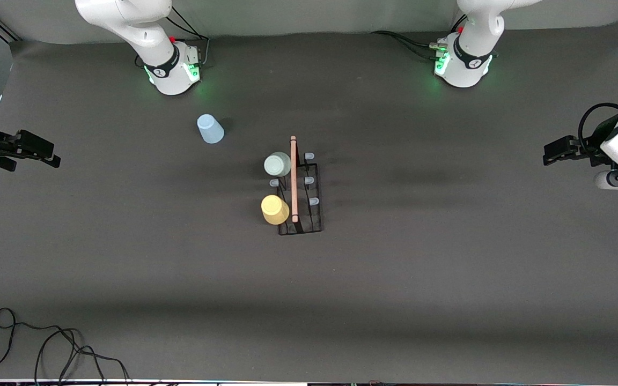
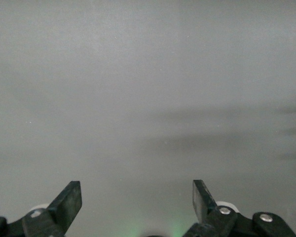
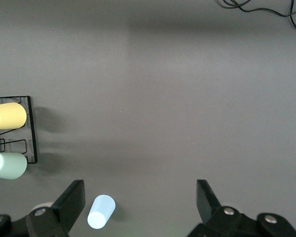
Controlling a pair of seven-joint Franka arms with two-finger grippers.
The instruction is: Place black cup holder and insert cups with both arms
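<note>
The black cup holder stands in the middle of the table, its wooden handle running toward the front camera. A pale green cup and a yellow cup sit on pegs on its side toward the right arm's end. A light blue cup stands alone on the table near the right arm's base. My right gripper is open and empty over its end of the table. My left gripper is open and empty over the other end. The right wrist view shows the holder, yellow cup, green cup and blue cup.
A loose black cable lies near the table's front edge at the right arm's end and also shows in the right wrist view. Three blue-tipped pegs on the holder's other side are bare. The left wrist view shows only bare grey table.
</note>
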